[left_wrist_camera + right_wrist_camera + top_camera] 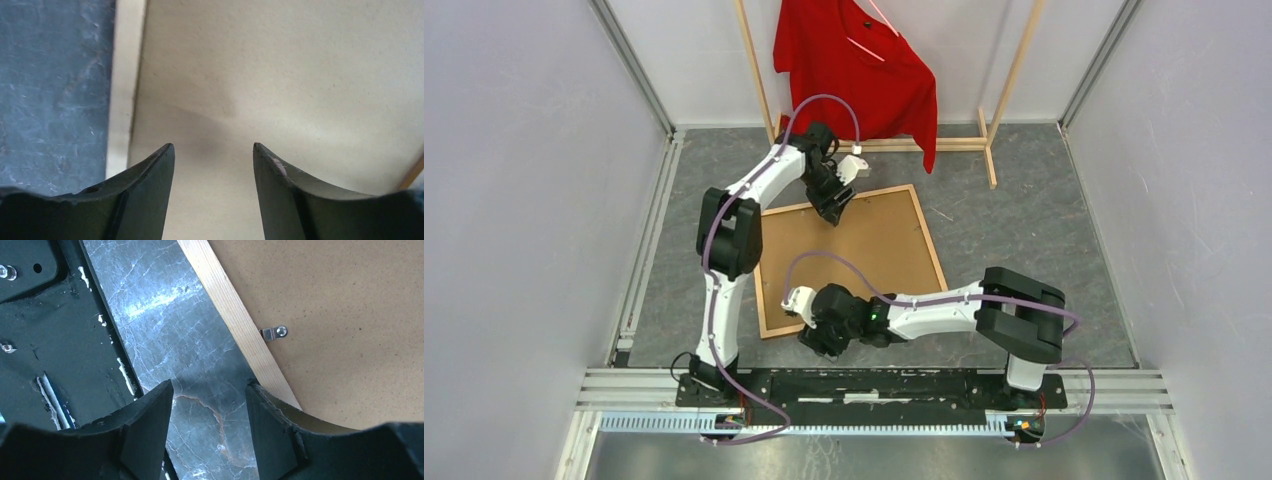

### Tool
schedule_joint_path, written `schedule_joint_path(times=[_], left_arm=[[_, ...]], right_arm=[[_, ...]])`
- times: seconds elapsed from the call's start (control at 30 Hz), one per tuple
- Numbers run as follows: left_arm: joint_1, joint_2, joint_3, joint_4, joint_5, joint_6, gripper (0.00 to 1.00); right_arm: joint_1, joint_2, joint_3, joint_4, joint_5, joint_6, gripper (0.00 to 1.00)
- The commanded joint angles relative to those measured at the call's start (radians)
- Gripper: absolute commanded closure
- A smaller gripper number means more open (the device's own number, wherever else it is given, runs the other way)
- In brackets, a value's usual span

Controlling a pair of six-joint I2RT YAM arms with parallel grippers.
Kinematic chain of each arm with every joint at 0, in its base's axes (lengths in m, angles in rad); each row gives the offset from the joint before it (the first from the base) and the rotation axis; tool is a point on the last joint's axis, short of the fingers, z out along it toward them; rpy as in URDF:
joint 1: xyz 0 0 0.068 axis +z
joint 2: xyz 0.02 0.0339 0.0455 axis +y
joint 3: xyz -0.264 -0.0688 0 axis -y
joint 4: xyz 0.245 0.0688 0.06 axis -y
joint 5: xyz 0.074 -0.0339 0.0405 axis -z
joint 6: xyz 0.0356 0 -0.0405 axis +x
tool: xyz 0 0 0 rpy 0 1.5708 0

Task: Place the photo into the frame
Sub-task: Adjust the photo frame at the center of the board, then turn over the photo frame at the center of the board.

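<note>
Frame: The frame (884,191) lies flat on the grey table (1024,220), about in the middle, turned a bit so its corners point off to the sides. Its wood edge is orange-brown from above and looks pale up close.

Brown board: A plain brown board (874,250) fills the inside of the frame. This is the back side, facing up.

Photo: I cannot see the photo from where I stand. It may be under the brown board, but I cannot tell.

Left hand: The left hand (832,208) is at the far left part of the frame, pointing down at the brown board. Its two fingers are spread apart with nothing between them. The tips are very close to the board, just inside the frame's far edge. I cannot tell if they touch it.

Right hand: The right hand (210,384) is low at the near left corner of the frame, close to the black rail (40,315) where the arms are bolted on. It is spread wide and holds nothing. One finger is over the bare table and the other is over the frame's wood edge, with bare table under the gap.

Little clip: A small shiny metal clip (276,332) sits on the frame's edge near the right hand. It reaches onto the brown board.

Far side: A pale wooden rack (1014,80) stands at the back of the table with a red shirt (859,65) hanging on it, just past the frame's far edge.
</note>
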Motion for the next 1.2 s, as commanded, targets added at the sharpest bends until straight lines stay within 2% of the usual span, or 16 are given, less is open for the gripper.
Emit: schedule_joint_path(times=[0.0,0.07,0.1,0.13,0.17,0.27,0.4,0.53,0.67,0.77,1.03,1.17], left_arm=[[0.039,-0.085,0.041,-0.111,-0.011,0.073,0.3],[0.066,-0.146,0.044,-0.111,-0.038,0.078,0.23],[0.08,-0.177,0.044,-0.11,-0.049,0.081,0.16],[0.099,-0.205,0.043,-0.108,-0.055,0.083,0.03],[0.119,-0.237,0.04,-0.101,-0.054,0.084,0.01],[0.18,-0.318,0.032,-0.094,-0.04,0.08,0.0],[0.249,-0.432,-0.031,-0.06,-0.038,0.072,0.0],[0.3,-0.604,-0.2,0.091,-0.044,0.04,0.0],[0.345,-0.798,-0.402,0.304,-0.087,-0.011,0.0],[0.373,-0.889,-0.502,0.378,-0.064,-0.028,0.0],[0.381,-0.885,-0.532,0.284,0.065,-0.061,0.0],[0.381,-0.863,-0.523,0.234,0.081,-0.05,0.0]], right_arm=[[-0.059,-0.015,0.026,-0.002,-0.069,-0.054,0.36],[-0.087,-0.082,-0.002,-0.015,-0.122,-0.092,0.33],[-0.095,-0.119,-0.018,-0.023,-0.128,-0.119,0.32],[-0.096,-0.167,-0.05,-0.023,-0.121,-0.172,0.3],[-0.097,-0.208,-0.08,-0.023,-0.111,-0.211,0.28],[-0.098,-0.31,-0.147,-0.029,-0.065,-0.342,0.25],[-0.109,-0.341,-0.179,-0.056,-0.032,-0.503,0.23],[-0.128,-0.313,-0.188,-0.062,-0.088,-0.655,0.26],[-0.191,-0.274,-0.138,-0.097,-0.183,-0.736,0.3],[-0.226,-0.264,-0.103,-0.098,-0.222,-0.782,0.31],[-0.256,-0.147,0.032,-0.242,-0.316,-0.859,0.35],[-0.256,-0.148,0.04,-0.268,-0.353,-0.859,0.37]])
